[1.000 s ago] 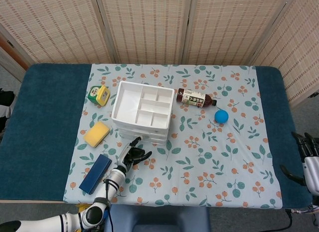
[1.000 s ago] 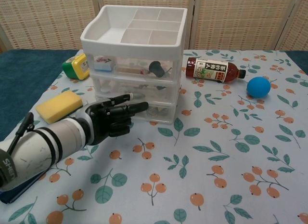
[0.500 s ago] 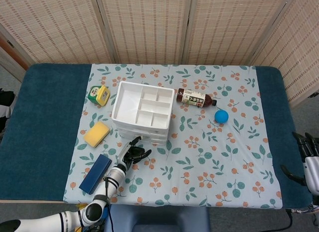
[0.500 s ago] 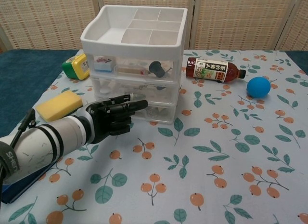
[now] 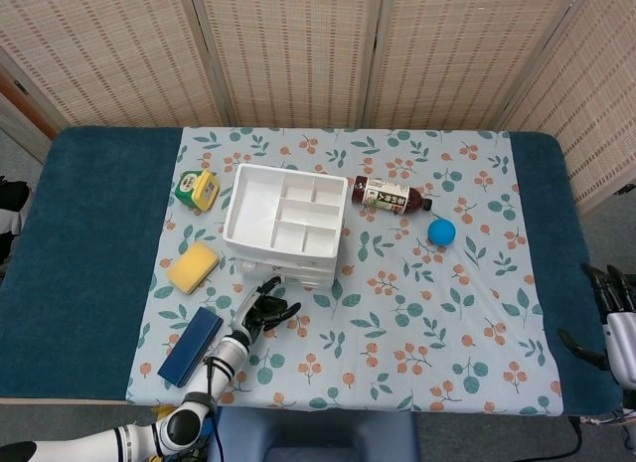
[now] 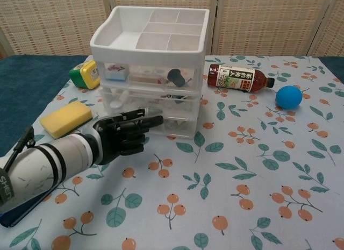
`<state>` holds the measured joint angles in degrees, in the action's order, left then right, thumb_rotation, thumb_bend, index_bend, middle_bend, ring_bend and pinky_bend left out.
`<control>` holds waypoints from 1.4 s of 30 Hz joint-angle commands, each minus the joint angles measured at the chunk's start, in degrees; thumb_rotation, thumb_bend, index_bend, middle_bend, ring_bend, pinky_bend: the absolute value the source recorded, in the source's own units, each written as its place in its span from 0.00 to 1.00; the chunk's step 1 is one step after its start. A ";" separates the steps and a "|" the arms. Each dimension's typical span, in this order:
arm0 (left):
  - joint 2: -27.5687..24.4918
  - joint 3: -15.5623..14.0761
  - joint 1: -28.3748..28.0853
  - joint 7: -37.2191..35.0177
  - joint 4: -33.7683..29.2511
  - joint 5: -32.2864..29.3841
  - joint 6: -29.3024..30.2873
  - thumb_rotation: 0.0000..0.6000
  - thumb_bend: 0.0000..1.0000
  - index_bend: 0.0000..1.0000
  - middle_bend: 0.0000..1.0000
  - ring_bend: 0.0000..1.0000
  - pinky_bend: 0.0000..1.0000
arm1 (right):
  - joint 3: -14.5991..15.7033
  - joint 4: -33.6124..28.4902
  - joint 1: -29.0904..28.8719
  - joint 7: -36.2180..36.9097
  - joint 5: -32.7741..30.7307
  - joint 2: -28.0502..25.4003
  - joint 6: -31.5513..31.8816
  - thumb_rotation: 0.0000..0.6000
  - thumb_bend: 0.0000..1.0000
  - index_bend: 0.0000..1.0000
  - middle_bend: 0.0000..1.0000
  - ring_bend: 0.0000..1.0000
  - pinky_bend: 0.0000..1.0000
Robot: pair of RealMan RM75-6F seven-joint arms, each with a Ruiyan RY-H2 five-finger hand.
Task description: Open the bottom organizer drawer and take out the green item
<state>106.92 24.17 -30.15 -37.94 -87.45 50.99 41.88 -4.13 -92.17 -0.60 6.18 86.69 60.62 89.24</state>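
Note:
The white three-drawer organizer [image 5: 231,216] [image 6: 146,52] stands left of the table's middle, with an open divided tray on top. Its bottom drawer [image 6: 180,126] [image 5: 303,275] is translucent, and I cannot make out a green item inside. My left hand [image 6: 122,135] [image 5: 261,311] lies in front of that drawer, a finger hooked on the middle drawer's front, where the hand itself hides the contact. My right hand [image 5: 610,301] hangs off the table's right edge, fingers apart, holding nothing.
A brown tea bottle [image 6: 236,78] [image 5: 390,196] lies right of the organizer, with a blue ball [image 6: 288,97] [image 5: 441,231] beyond it. A yellow sponge [image 6: 67,118], a green-yellow container [image 6: 86,73] and a dark blue flat box [image 5: 191,345] sit to the left.
My left hand has drawn back slightly at the drawer front. The organizer's drawer fronts look slightly shifted. The right hand has not moved.

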 commanded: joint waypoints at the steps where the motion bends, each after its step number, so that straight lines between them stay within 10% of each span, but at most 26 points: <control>1: -0.31 -0.45 0.51 -0.35 -0.46 0.41 -0.07 1.00 0.26 0.30 0.98 1.00 1.00 | 0.03 -0.13 -0.02 -0.17 0.16 0.00 0.06 1.00 0.23 0.02 0.11 0.07 0.15; 16: -4.63 -4.01 4.60 -0.12 -6.08 3.35 1.87 1.00 0.26 0.05 0.96 1.00 1.00 | 0.20 -0.42 0.01 -0.33 0.55 0.03 0.08 1.00 0.23 0.02 0.11 0.07 0.15; 28: -14.37 -9.02 7.25 10.08 -13.86 2.32 6.50 1.00 0.26 0.18 0.94 1.00 1.00 | 0.03 0.37 -0.48 0.28 0.44 0.43 -0.63 1.00 0.23 0.02 0.11 0.07 0.15; 42: -21.17 -12.39 7.40 23.11 -16.47 19.92 17.11 1.00 0.26 0.23 0.94 1.00 1.00 | -0.57 -0.28 -0.57 -0.56 1.69 -0.35 1.15 1.00 0.23 0.02 0.11 0.07 0.15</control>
<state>86.80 12.18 -22.27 -16.60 -103.71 69.05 57.78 -4.60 -92.31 -1.20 5.76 88.20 60.40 90.17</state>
